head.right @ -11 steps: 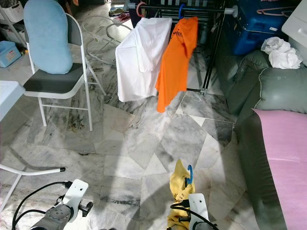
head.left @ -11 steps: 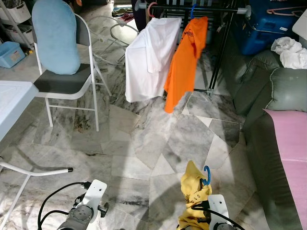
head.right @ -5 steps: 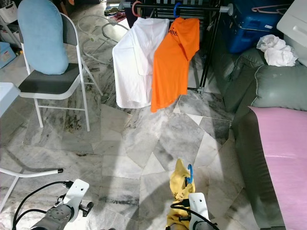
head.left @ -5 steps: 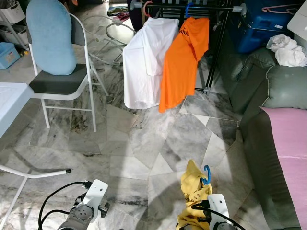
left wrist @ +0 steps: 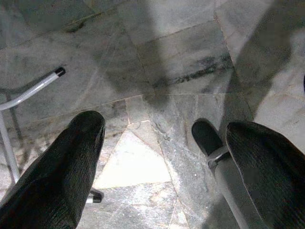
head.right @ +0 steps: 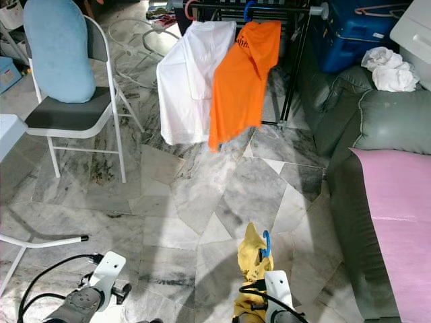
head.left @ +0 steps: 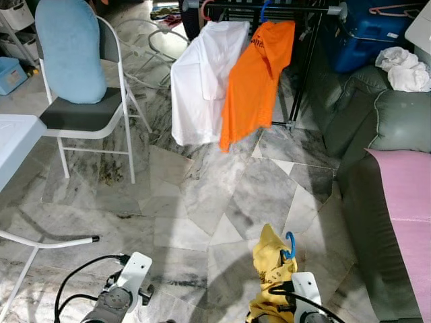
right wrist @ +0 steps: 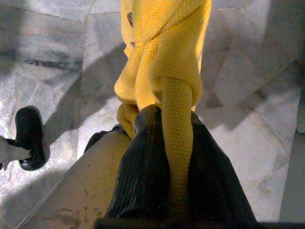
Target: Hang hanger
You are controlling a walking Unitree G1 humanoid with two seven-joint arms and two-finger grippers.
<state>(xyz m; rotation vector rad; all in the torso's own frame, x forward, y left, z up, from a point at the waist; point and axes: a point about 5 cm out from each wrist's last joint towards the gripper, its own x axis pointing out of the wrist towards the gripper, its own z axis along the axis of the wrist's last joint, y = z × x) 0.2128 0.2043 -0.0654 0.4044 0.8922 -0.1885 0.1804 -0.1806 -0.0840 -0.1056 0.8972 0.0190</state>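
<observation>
A yellow garment (head.left: 271, 269) on a blue hanger (head.left: 289, 245) is held low at the bottom right of the eye views. My right gripper (right wrist: 167, 157) is shut on the hanger with the yellow cloth draped over its fingers. A black clothes rack (head.left: 269, 9) stands at the far end of the marble floor, with a white shirt (head.left: 202, 77) and an orange shirt (head.left: 256, 74) hanging from it. My left gripper (left wrist: 162, 143) hangs open over the floor, with nothing between its fingers (left wrist: 71, 162).
A white folding chair (head.left: 87, 114) with a light blue cushion (head.left: 71, 50) stands at the left. A grey-green sofa (head.left: 387, 134) with a pink cover (head.left: 407, 202) runs along the right. A white table (head.left: 13, 141) juts in at the left edge. A blue suitcase (head.left: 370, 33) sits to the right of the rack.
The camera has shifted, so the rack and chair sit slightly further left in view. The orange shirt's hem has swung. Both grippers keep their places.
</observation>
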